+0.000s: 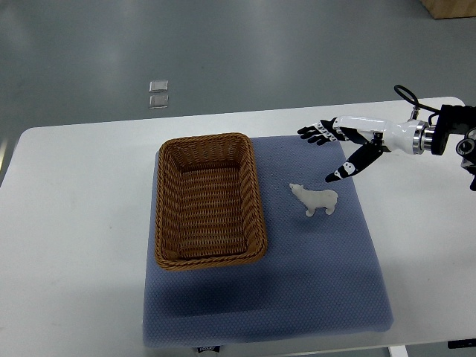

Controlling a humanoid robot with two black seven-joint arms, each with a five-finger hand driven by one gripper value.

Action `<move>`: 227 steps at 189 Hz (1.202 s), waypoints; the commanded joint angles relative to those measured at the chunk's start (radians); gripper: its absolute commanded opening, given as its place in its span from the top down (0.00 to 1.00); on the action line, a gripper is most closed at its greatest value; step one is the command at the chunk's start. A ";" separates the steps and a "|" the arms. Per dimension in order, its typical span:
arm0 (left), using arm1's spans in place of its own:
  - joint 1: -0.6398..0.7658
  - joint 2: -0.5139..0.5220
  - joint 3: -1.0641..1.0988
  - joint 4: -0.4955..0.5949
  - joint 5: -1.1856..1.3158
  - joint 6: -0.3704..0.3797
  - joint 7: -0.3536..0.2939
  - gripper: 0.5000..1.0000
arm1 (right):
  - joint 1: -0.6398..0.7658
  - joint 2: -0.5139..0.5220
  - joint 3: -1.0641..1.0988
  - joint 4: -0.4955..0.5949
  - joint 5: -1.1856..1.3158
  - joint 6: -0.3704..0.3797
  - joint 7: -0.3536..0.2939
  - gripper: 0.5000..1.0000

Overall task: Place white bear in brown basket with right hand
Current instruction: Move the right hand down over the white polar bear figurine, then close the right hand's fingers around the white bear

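Note:
A small white bear (314, 199) stands on the blue mat (312, 282), just right of the brown wicker basket (169, 253). The basket is rectangular and has nothing in it. My right hand (335, 149) comes in from the right edge and hovers above and to the right of the bear, apart from it. Its fingers are spread, the thumb pointing down toward the bear, and it holds nothing. The left arm does not show.
The mat lies on a white table (74, 245) whose far edge runs behind the basket. On the grey floor beyond lie two small clear squares (158, 93). A wooden corner (450, 7) shows at the top right.

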 commanded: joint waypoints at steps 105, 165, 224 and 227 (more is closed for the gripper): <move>0.000 0.000 0.000 0.000 0.000 0.000 0.000 0.00 | -0.018 0.020 -0.144 0.075 -0.261 -0.220 0.007 0.16; 0.000 0.000 0.000 0.000 0.000 0.000 0.000 0.00 | -0.015 0.021 -0.198 0.070 -0.262 -0.290 0.002 0.16; 0.000 0.000 0.000 0.000 0.000 0.000 0.000 0.00 | -0.013 0.039 -0.201 0.064 -0.265 -0.290 -0.005 0.19; 0.000 0.000 0.000 0.000 0.000 0.000 0.000 0.00 | -0.013 0.039 -0.201 0.064 -0.265 -0.290 -0.005 0.20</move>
